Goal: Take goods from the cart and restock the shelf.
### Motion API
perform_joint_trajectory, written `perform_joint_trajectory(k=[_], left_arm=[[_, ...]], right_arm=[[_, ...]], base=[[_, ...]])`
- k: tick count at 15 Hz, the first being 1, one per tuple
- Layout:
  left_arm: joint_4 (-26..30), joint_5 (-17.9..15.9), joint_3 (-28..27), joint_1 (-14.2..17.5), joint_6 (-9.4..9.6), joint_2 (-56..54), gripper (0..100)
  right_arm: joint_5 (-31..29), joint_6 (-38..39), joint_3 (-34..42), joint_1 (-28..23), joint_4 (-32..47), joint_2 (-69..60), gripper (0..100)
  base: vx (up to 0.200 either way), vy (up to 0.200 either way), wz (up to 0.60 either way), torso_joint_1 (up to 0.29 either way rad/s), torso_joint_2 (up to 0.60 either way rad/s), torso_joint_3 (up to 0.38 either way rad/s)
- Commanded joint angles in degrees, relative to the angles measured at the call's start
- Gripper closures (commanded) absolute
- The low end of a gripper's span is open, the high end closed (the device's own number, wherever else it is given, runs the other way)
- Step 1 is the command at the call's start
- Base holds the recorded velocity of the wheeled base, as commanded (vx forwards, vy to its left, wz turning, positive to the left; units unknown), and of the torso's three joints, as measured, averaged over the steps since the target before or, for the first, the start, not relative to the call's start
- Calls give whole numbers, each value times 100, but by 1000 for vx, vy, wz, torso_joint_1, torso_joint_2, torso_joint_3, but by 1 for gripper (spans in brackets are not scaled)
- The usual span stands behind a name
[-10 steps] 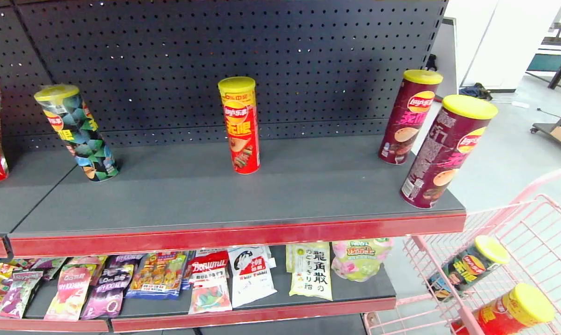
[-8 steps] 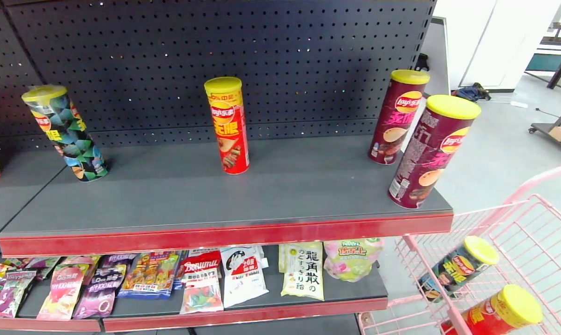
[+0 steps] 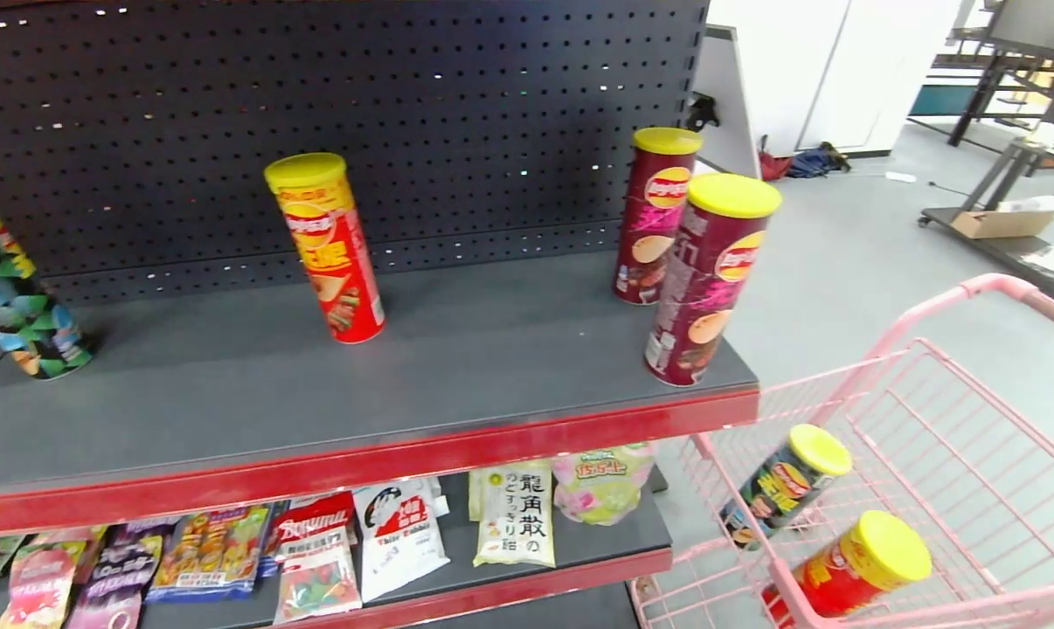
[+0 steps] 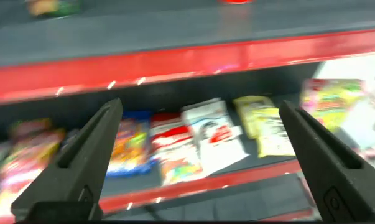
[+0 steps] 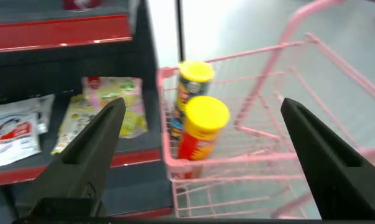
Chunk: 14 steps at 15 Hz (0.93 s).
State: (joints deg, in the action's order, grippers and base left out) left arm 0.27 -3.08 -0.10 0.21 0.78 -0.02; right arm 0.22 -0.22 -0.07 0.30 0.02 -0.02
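Right gripper (image 5: 203, 112) is facing the red can (image 3: 850, 568) in the cart (image 5: 249, 163), lower right, fingers apart for grabbing; left gripper (image 4: 199, 112) is idling, fingers apart too

You have even overhead light: floor (image 3: 842, 262) bright at right, pegboard (image 3: 317, 87) dark with pinpoint glints. Glare streaks the red shelf lip (image 4: 175, 59). Patterned can (image 3: 20, 301) and maroon can (image 3: 710, 279) lean outward at head-view edges.

Pink cart (image 3: 999, 281), yellow-lidded red can (image 3: 842, 572)
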Motion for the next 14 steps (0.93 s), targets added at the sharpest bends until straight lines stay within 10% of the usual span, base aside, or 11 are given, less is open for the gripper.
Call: perform_joint_trajectory(k=[1, 14], left_arm=[[0, 1, 1, -3, 1, 2, 0], [0, 1, 1, -3, -25, 2, 0]], right_arm=[[4, -4, -1, -4, -2, 2, 0], [-13, 4, -1, -4, -2, 2, 0]], base=[[0, 0, -600, 7, 7, 7], [0, 0, -138, -61, 158, 95]])
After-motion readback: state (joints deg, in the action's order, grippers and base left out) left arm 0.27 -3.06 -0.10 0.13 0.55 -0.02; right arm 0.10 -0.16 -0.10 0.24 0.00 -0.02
